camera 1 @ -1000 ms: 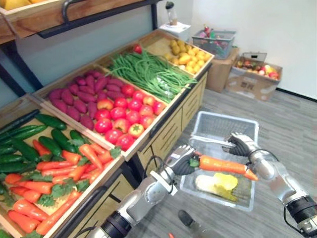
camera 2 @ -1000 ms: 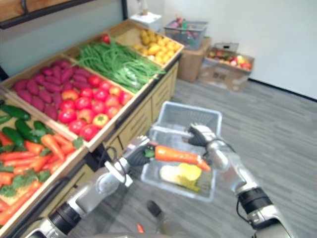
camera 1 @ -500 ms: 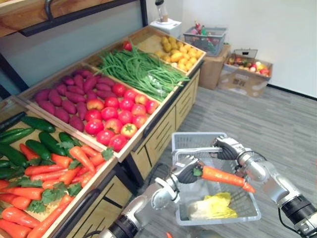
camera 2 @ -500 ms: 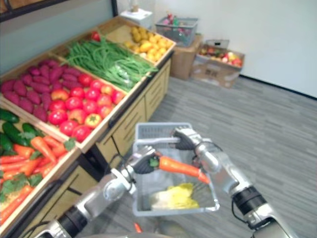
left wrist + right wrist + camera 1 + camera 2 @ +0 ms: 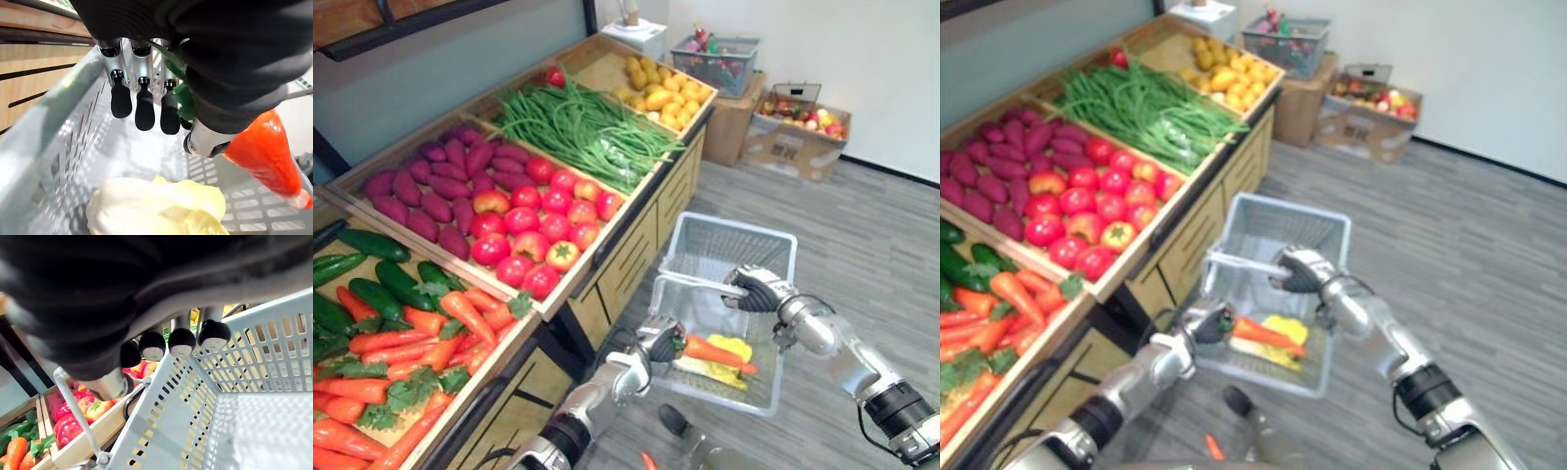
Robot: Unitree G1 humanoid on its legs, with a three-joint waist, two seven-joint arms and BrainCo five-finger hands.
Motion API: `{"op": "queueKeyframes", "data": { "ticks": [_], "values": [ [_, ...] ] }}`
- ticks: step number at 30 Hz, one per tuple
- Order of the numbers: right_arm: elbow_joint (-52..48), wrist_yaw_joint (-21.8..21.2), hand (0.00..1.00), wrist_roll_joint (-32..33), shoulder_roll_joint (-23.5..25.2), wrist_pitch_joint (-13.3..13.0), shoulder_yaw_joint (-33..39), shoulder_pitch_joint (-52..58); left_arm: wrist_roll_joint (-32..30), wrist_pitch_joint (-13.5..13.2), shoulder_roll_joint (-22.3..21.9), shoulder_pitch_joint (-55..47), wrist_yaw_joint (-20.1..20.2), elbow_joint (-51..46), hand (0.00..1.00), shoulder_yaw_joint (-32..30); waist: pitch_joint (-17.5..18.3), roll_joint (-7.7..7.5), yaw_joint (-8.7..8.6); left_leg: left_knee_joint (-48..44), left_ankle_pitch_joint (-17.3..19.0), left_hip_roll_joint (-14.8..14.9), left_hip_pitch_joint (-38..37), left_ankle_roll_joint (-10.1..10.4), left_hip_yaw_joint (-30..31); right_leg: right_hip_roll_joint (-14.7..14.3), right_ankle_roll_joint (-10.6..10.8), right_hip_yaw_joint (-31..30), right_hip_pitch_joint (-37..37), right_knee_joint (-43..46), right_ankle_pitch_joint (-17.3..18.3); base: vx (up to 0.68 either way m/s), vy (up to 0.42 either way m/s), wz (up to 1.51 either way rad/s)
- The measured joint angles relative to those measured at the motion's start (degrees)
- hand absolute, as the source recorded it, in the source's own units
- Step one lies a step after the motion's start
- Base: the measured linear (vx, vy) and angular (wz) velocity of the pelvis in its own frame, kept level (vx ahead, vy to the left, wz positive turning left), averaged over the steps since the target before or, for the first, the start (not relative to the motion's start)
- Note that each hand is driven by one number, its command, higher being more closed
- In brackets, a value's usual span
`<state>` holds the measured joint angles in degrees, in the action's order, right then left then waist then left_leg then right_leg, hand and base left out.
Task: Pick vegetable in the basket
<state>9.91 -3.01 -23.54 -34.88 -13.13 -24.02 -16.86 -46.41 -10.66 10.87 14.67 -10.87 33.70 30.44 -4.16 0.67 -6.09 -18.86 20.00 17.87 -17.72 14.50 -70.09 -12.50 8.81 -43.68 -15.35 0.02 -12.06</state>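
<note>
Changed: the carrot [image 5: 715, 352] has come down. A second ago I held it across the top of the basket [image 5: 759, 250], above the rim; now it is inside the walls. The whole view has shifted as well, so my head moved, not the stand.
Stand: wooden crates on my left hold loose carrots [image 5: 401, 352] nearest me, tomatoes [image 5: 533, 220] in the middle and green beans [image 5: 578, 127] farther along.
Left hand: my left hand [image 5: 663, 340] reaches over the basket's left edge and down inside. Its fingers [image 5: 139, 100] and thumb are opening, letting go of the carrot's green leafy top.
Carrot: it sits in the near half of the basket, leafy end by the left wall and orange tip pointing toward the right wall. It is just over the cabbage; I cannot tell whether the two touch.
Cabbage: the pale yellow cabbage [image 5: 156, 205] lies on the basket floor under and beside the carrot, as before.
Basket: grey slotted plastic, beside the stand's front.
Handle: the thin bar handle [image 5: 690, 284] runs from the left edge across the opening.
Right hand: my right hand [image 5: 759, 291] has its fingers still curled round the handle, above the basket's right half.
</note>
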Motion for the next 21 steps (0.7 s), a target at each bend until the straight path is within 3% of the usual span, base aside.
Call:
{"op": "queueKeyframes", "data": {
  "ticks": [3, 21],
  "values": [
    [0.17, -0.04, 1.0, 0.0, 0.46, 0.19, 0.12, 0.01, 0.0, 1.28, -1.82, 1.69, 0.01, 2.77, 0.0, -0.89, -1.02, -0.03, -0.14, 1.12, -0.33, -1.09, 0.47, -0.27, 0.35, 1.05, 0.18, 0.22, 0.05, -0.41, -0.09, -0.03, -0.069, 0.1],
    [9.27, -0.11, 1.0, -0.04, 5.28, 0.91, 8.37, 5.06, 0.0, 1.91, -2.61, 2.25, 1.39, 5.01, 0.0, -1.62, -2.26, -0.36, -1.42, 6.78, -2.71, -5.17, 2.23, -1.09, 7.96, 6.42, 0.98, 4.32, 1.61, -3.23, -0.62, -0.02, -0.062, 0.17]
  ]
}}
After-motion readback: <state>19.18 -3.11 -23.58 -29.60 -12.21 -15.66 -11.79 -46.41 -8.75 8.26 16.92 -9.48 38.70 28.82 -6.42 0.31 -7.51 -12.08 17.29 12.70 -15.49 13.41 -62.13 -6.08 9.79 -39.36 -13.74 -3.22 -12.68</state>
